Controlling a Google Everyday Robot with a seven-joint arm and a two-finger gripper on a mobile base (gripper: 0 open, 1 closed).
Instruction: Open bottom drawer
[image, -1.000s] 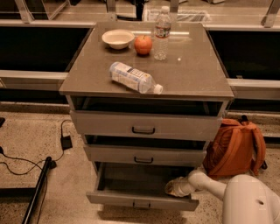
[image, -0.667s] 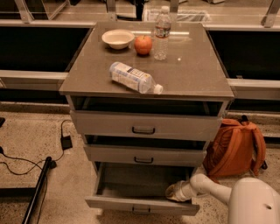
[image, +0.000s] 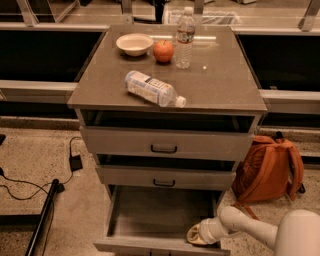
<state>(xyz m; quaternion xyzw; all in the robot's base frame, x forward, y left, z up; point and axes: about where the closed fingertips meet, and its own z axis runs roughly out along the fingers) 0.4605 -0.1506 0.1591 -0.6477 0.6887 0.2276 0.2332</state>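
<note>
The bottom drawer (image: 155, 246) is pulled well out of the grey cabinet, and its grey box interior (image: 160, 210) shows. Its front panel lies at the lower edge of the view and its handle is partly in sight. My gripper (image: 196, 235) reaches in from the lower right on a white arm (image: 250, 229). It sits at the drawer's front right corner, just behind the front panel.
The middle drawer (image: 164, 177) and top drawer (image: 164, 144) stand slightly out. On the cabinet top are a lying bottle (image: 152, 89), an upright bottle (image: 184, 37), an apple (image: 163, 51) and a bowl (image: 134, 44). An orange backpack (image: 267, 167) sits right; cables (image: 30, 187) lie left.
The bottom drawer has slid further out toward the camera, and my gripper has moved with its front right corner, down and nearer.
</note>
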